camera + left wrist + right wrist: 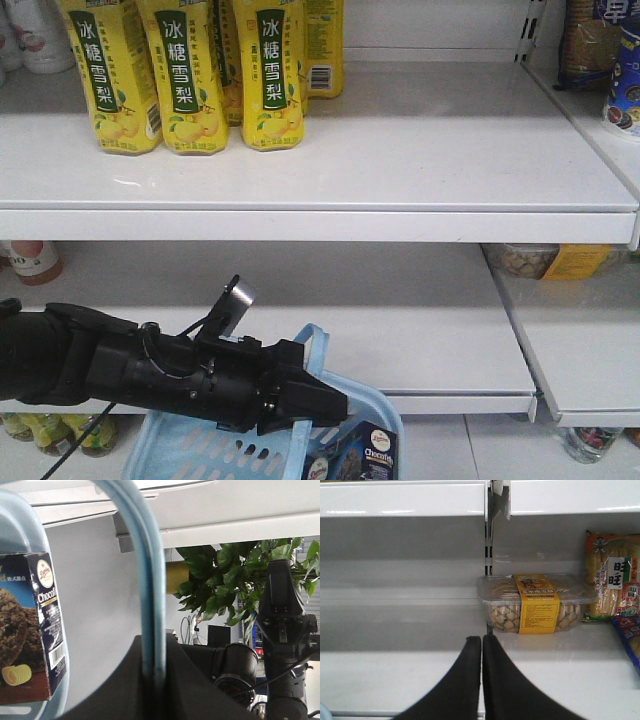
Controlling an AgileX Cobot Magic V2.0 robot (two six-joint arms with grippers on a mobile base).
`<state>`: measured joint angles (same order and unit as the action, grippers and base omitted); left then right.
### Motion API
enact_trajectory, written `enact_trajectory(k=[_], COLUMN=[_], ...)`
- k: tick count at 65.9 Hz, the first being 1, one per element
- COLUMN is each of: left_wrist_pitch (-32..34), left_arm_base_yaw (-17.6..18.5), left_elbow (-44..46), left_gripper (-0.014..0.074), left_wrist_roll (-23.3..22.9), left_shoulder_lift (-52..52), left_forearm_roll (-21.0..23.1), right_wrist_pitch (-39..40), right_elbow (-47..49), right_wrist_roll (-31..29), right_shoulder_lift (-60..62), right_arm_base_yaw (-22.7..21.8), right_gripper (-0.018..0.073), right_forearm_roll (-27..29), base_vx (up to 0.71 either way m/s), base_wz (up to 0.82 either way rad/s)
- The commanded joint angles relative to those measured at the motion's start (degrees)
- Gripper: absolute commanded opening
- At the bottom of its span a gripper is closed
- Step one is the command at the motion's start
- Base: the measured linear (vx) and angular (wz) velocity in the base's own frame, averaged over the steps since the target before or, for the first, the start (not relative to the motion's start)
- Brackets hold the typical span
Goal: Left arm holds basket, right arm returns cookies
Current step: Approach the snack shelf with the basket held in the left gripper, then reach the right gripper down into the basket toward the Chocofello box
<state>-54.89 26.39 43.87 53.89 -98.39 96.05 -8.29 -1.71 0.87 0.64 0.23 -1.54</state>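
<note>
Jaws of the left gripper (pixel 322 402) are clamped on the flat loop handle (pixel 312 345) of the light blue basket (pixel 378 402). In the left wrist view the handle strip runs down between the two black fingers. Jaws of the right gripper (pixel 481 642) are pressed together tip to tip, with nothing between them.

Cookies (pixel 362 455): dark navy box standing inside the basket, toward its right end in the front view. Cookie picture and barcode label face the left wrist camera.

Left arm (pixel 120 365) comes in from the left of the basket, silver tab (pixel 238 300) up on its stalk. Right arm (pixel 282 620) is well apart from the basket, with a leafy plant (pixel 225 575) behind it.

White shelf (pixel 420 330) sits just behind and above the basket. Yellow drink cartons (pixel 190 75) stand one shelf higher, up and left of the basket. The right wrist view looks at a clear snack tub (pixel 537 602) with a yellow band; I cannot place it relative to the basket.
</note>
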Motion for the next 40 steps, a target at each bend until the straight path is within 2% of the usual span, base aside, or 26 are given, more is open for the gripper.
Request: enact_trajectory(k=[1,18,28,33,40], left_wrist_pitch=[-2.0,-2.0,-2.0,-2.0,-2.0], left_arm_base_yaw=[0.0,0.0,0.0,0.0,0.0], left_elbow=[1.5,1.5,1.5,1.5,1.5], left_gripper=[-0.0006,-0.0006,-0.0006,-0.0006,-0.0006], left_wrist_roll=[2.0,2.0,2.0,2.0,2.0], left_shoulder_lift=[3.0,3.0,3.0,3.0,3.0], left_forearm_roll=[3.3,3.3,3.3,3.3,3.3], right_wrist_pitch=[4.7,5.1,8.3,8.3,7.3], right_elbow=[0.1,0.1,0.4,2.3,6.9], right_wrist_roll=[-0.1,-0.1,1.3,3.7,3.8], right_shoulder_lift=[0.6,0.6,0.6,0.3,-3.0], right_arm_base_yaw=[0.0,0.0,0.0,0.0,0.0], right_gripper=[-0.0008,-0.0008,-0.0008,-0.0008,-0.0008], right_forearm_roll=[-0.2,-0.2,0.9,3.0,3.5], base_vx=[0.0,0.0,0.0,0.0,0.0], base_wz=[0.0,0.0,0.0,0.0,0.0])
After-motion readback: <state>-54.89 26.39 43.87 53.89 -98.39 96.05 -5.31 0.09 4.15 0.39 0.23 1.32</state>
